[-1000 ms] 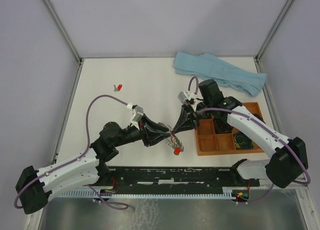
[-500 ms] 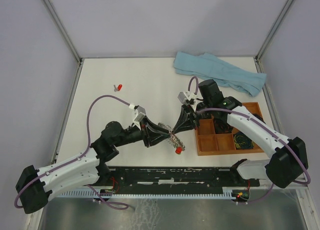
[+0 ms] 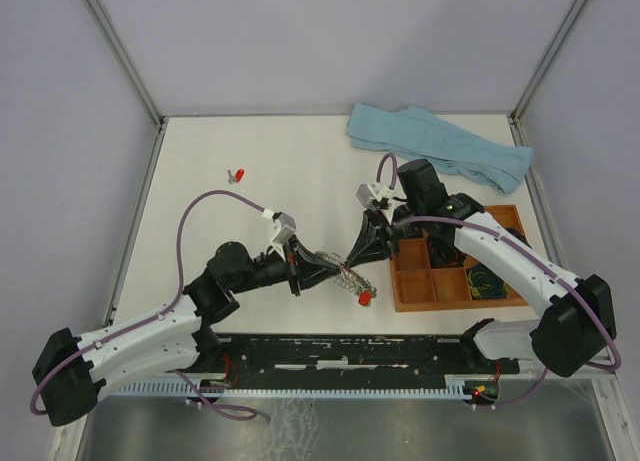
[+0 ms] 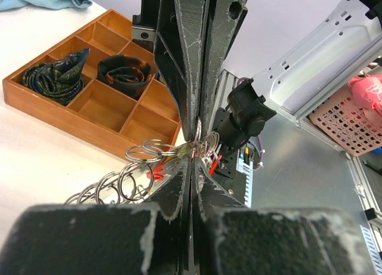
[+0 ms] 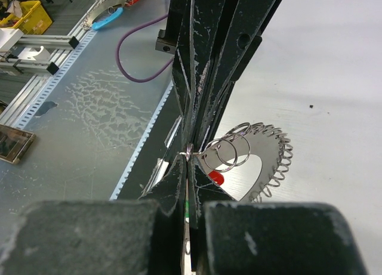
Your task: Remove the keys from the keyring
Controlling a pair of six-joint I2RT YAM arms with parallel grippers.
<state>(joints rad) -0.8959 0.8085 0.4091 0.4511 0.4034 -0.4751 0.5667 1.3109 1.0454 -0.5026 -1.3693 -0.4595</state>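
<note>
The keyring [image 3: 347,277], a silvery ring fringed with small loops, hangs between my two grippers just left of the tray. My left gripper [image 3: 325,271] is shut on its edge, seen close in the left wrist view [image 4: 192,158], with loops [image 4: 141,152] fanning out to the left. My right gripper [image 3: 352,259] comes from the opposite side and is shut on one small loop [image 5: 187,158]. The ring's flat body [image 5: 270,144] shows behind it. A red-headed key [image 3: 366,297] dangles under the ring [image 5: 216,177]. Another red key [image 3: 237,174] lies loose on the table at the far left.
A wooden compartment tray [image 3: 410,290] sits right of the grippers, with dark coiled bundles [image 3: 487,282] in its compartments [image 4: 57,78]. A light blue cloth [image 3: 440,146] lies at the back right. The black rail along the table's near edge [image 3: 350,349] runs below the ring.
My left gripper has moved a little down and closed on the keyring. The dangling red key has shifted right. My right gripper has held its place.
</note>
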